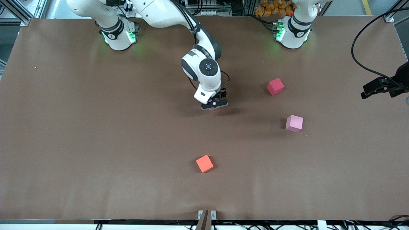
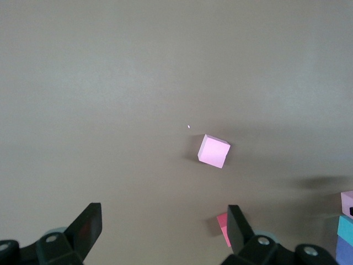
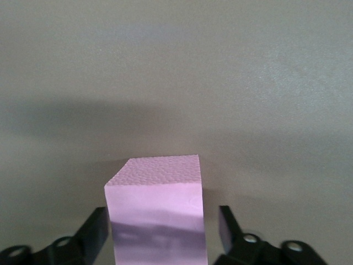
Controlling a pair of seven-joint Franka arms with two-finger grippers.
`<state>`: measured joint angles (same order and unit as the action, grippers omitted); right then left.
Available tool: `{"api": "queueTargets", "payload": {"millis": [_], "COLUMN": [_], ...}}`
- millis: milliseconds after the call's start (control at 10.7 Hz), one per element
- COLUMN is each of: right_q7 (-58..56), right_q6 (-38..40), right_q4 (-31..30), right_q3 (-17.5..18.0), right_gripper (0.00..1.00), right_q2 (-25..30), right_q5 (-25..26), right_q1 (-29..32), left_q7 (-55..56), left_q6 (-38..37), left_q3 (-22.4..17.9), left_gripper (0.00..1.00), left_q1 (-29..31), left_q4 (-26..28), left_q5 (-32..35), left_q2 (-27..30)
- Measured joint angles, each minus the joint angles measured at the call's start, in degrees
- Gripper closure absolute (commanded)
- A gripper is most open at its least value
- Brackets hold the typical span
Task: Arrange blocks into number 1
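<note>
Work is part done. The right tool [image 1: 214, 104] is low over the middle of the surface [image 1: 96, 143], its fingers apart on either side of a placed pink block [image 3: 156, 215], with a gap showing on one side. The left wrist view shows this block in line with a light blue block [image 2: 346, 226] and a purple block [image 2: 345, 253]; further blocks there cannot be made out. Three remain loose: one red block [image 1: 275, 86], one loose pink block [image 1: 294, 123], one orange block [image 1: 204, 163] nearest the front camera. Six counted, no green seen. The left tool [image 2: 162, 221] waits wide open and empty at the left arm's end.
</note>
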<state>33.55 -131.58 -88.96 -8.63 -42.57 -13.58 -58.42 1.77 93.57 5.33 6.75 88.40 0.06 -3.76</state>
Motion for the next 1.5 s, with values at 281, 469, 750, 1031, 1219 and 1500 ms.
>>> {"api": "queueTargets", "payload": {"millis": [281,469,750,1031,1219,1500], "right_q7": [0.4,0.6,-0.9,-5.7,-9.5,-14.9], "right_q6": [0.0,0.2,6.1,16.5,21.9,26.5], "right_q4": [0.7,0.6,0.7,0.7,0.7,0.7], "right_q3": [-0.5,-1.0,-1.2,-0.5,0.6,2.3], "right_gripper": [0.0,0.0,0.0,0.0,0.0,0.0], "right_q2": [0.9,4.0,11.2,18.0,22.2,27.6], "right_q5": [0.0,0.0,1.9,8.0,8.3,8.5], "right_q1": [0.5,4.1,12.4,20.0,26.0,34.3], "left_q7": [0.0,0.0,0.0,0.0,0.0,0.0], "left_q6": [0.0,0.0,0.0,0.0,0.0,0.0], "left_q3": [0.0,-0.1,-0.7,-1.4,-1.5,-1.6], "left_gripper": [0.0,0.0,0.0,0.0,0.0,0.0], "left_q1": [-1.3,-2.2,-2.9,-3.0,-3.4,-4.7], "left_q4": [0.0,-0.1,-0.4,-1.8,-2.1,-2.3], "left_q5": [0.0,0.0,0.0,0.0,0.0,0.0], "left_q2": [0.0,0.0,0.7,0.7,0.8,1.4]}}
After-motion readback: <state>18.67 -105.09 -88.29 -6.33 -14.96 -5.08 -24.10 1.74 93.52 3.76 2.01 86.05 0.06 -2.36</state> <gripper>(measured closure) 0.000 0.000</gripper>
